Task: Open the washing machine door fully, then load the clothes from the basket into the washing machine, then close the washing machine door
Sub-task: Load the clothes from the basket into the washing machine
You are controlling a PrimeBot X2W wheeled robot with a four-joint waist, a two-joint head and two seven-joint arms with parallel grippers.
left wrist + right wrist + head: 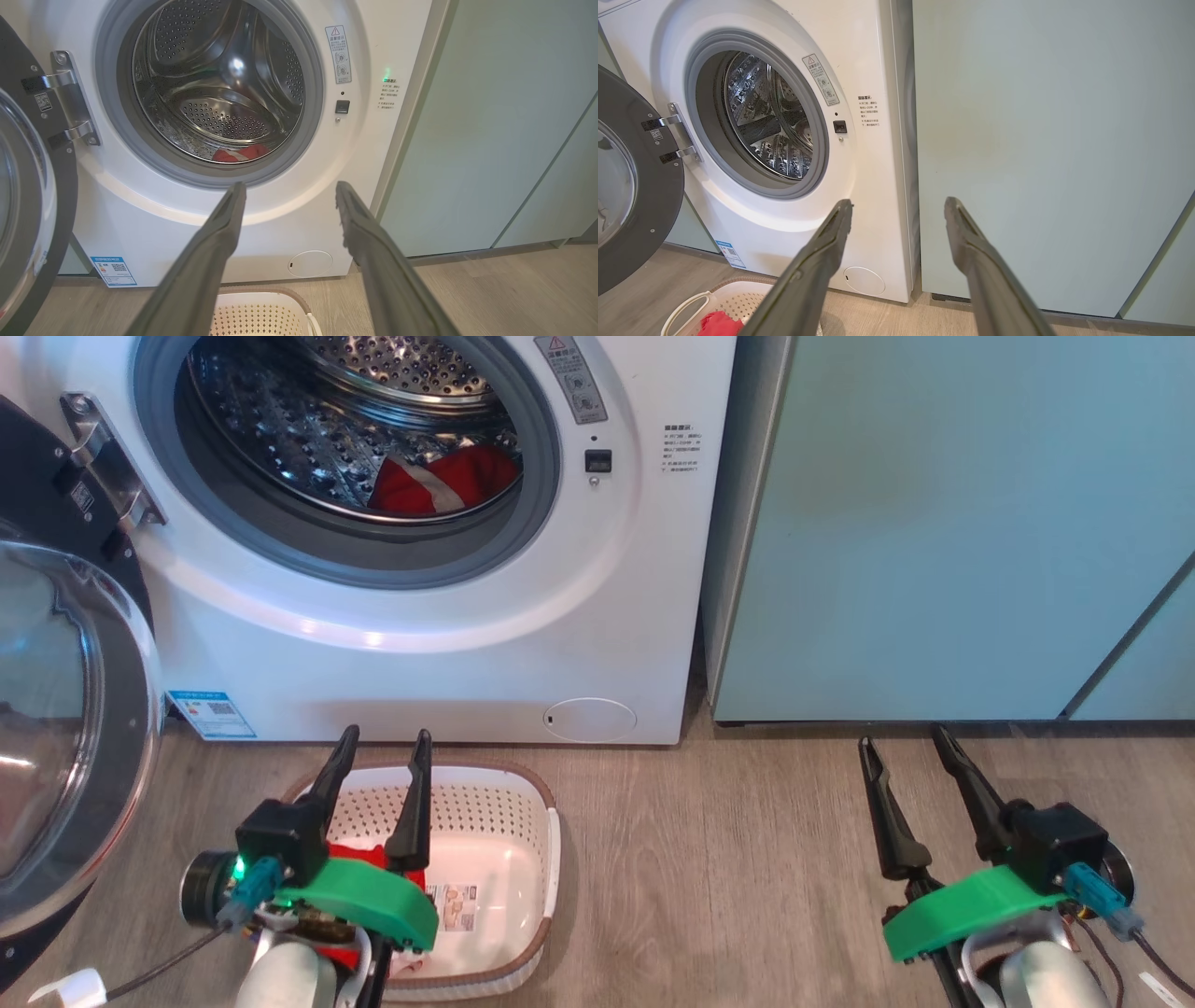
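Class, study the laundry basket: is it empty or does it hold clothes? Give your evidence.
Not empty: red clothes lie in the basket, partly hidden behind the left gripper; the right wrist view shows them too.

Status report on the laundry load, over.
Left gripper open, empty, over the basket; right gripper open, empty. Washing machine door open. Some clothes in drum, more in basket. Nothing blocking the opening.
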